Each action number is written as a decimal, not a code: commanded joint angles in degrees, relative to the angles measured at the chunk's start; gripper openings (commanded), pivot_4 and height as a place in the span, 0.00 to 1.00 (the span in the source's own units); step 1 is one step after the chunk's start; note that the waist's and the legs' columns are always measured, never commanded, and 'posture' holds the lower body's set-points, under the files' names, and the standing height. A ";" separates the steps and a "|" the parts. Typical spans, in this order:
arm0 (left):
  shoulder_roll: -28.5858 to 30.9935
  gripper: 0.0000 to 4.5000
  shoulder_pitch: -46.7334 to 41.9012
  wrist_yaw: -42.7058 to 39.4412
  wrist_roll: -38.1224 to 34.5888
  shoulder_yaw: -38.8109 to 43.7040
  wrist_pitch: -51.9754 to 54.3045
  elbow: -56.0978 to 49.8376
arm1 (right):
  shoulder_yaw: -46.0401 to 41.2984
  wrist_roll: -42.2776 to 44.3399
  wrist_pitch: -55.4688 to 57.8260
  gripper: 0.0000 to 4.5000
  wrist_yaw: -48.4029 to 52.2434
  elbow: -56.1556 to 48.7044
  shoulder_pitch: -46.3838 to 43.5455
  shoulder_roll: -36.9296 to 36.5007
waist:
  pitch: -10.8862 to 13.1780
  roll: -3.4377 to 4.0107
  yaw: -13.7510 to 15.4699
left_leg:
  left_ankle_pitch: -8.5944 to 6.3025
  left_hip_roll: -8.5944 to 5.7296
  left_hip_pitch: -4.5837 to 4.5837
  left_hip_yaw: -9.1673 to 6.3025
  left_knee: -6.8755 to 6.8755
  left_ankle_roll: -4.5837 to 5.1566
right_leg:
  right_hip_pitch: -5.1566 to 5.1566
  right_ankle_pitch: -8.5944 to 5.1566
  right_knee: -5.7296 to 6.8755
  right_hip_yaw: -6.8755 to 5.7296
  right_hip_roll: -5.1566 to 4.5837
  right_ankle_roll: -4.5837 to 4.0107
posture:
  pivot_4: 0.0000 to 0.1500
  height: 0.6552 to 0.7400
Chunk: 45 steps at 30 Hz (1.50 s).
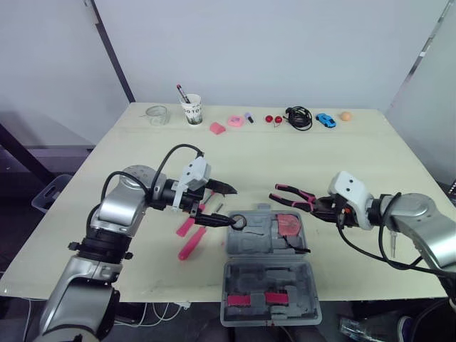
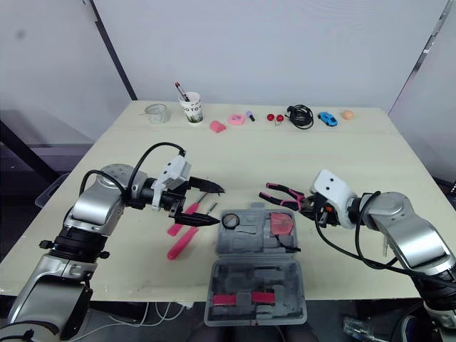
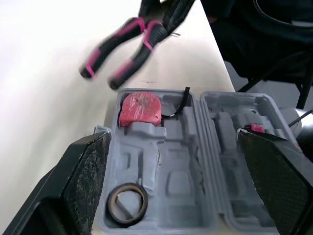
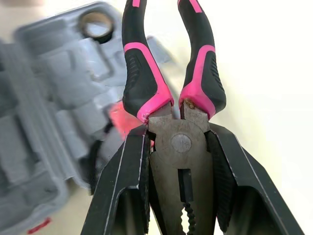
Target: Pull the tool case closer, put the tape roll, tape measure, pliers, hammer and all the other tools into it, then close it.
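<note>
the packing step was in hand, with the pliers (image 1: 293,197) next to go in. the case (image 1: 263,236) lay open at the lower centre of the frame, near the front edge of the tabletop (image 1: 342,157), with the tape roll (image 1: 237,221) and the red tape measure (image 1: 288,224) already seated in its tray. the right end effector (image 1: 318,206) was clenched on the pliers' head, handles pointing toward the case, held above the tabletop just right of the tray. the left end effector (image 1: 231,207) was released, fingers spread, beside the tray's left edge near the tape roll. two pink-handled tools (image 1: 192,244) lay left of the case. the next move probably called for carrying the pliers over a free slot, lining them up with it, lowering and letting go
</note>
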 commanded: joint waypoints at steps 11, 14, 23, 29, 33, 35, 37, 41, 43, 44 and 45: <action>8.73 0.98 18.70 -1.39 -7.86 14.29 -5.44 -6.78 | -15.71 -1.25 -5.01 0.22 -3.57 9.86 7.71 -5.76 | 0.06 0.10 -0.09 | 0.00 0.03 0.07 0.08 -0.02 0.00 | -0.01 -0.10 0.01 0.04 0.00 -0.18 | 1.00 1.00; 9.72 0.98 20.65 -2.55 -7.97 15.66 -9.36 -5.96 | -16.63 -1.44 -4.68 0.22 -4.07 10.59 8.27 -6.29 | 0.07 0.13 -0.05 | 0.00 0.03 0.06 0.10 -0.02 0.00 | -0.02 -0.11 0.00 0.05 -0.01 -0.21 | 1.00 1.00; 11.71 0.98 22.71 -4.73 -10.38 17.18 -10.89 -4.42 | -16.13 -0.99 -4.62 0.22 -5.24 9.06 7.15 -5.75 | 0.13 0.23 -0.10 | 0.00 0.03 0.08 0.13 -0.04 0.00 | -0.02 -0.13 0.00 0.07 -0.01 -0.24 | 1.00 1.00; 12.06 0.98 22.37 -6.76 -9.17 15.44 -13.97 -0.20 | -9.21 -1.07 -8.40 0.22 -1.12 6.50 1.40 -4.75 | 0.17 0.31 -0.72 | 0.00 0.05 0.11 0.14 -0.05 0.00 | -0.03 -0.13 0.00 0.07 0.00 -0.24 | 1.00 1.00; 11.84 0.98 20.50 -6.84 -8.72 13.46 -15.54 2.16 | -2.92 -0.99 -8.96 0.22 2.49 4.97 -3.15 -3.52 | 0.18 0.30 -0.74 | 0.00 0.05 0.07 0.11 -0.07 0.00 | -0.03 -0.13 -0.01 0.05 -0.01 -0.24 | 1.00 1.00; 11.76 0.98 19.67 -6.85 -8.63 12.29 -15.93 2.87 | 0.34 -1.48 -9.40 0.22 3.72 4.62 -5.45 -2.42 | 0.18 0.30 -0.78 | 0.00 0.04 0.06 0.13 -0.06 0.00 | -0.03 -0.13 -0.02 0.05 -0.02 -0.24 | 1.00 1.00; 11.79 0.98 18.89 -6.85 -8.47 10.91 -16.29 3.41 | 4.00 -2.29 -10.01 0.22 5.41 4.42 -7.32 -1.37 | 0.18 0.30 -0.77 | 0.00 0.04 0.06 0.12 -0.05 0.00 | -0.03 -0.13 -0.02 0.05 -0.02 -0.24 | 1.00 1.00; 11.86 0.98 17.46 -6.85 -7.81 8.28 -17.81 4.36 | 10.76 -4.39 -11.10 0.22 7.29 4.57 -10.05 1.95 | 0.18 0.30 -0.85 | 0.00 0.04 0.06 0.13 -0.06 0.00 | -0.03 -0.09 -0.02 0.05 -0.01 -0.17 | 1.00 1.00; 11.76 0.98 16.62 -6.85 -7.65 7.42 -17.92 4.95 | 14.66 -6.56 -11.45 0.22 8.51 5.03 -11.27 2.96 | 0.19 0.30 -0.86 | 0.00 0.04 0.06 0.11 -0.05 0.00 | -0.04 -0.09 -0.01 0.04 -0.01 -0.18 | 1.00 1.00; 11.79 0.98 16.23 -6.85 -7.60 7.00 -18.07 5.31 | 15.97 -7.43 -11.62 0.22 8.77 5.43 -11.79 3.51 | 0.19 0.30 -0.86 | 0.00 0.04 0.06 0.12 -0.05 0.00 | -0.04 -0.09 -0.01 0.04 -0.01 -0.18 | 1.00 1.00; 11.83 0.98 15.88 -6.85 -7.42 6.55 -18.30 5.61 | 17.51 -8.55 -12.13 0.22 8.88 5.87 -12.38 4.22 | 0.19 0.30 -0.85 | 0.00 0.04 0.06 0.12 -0.05 0.00 | -0.04 -0.09 -0.01 0.04 -0.01 -0.18 | 1.00 1.00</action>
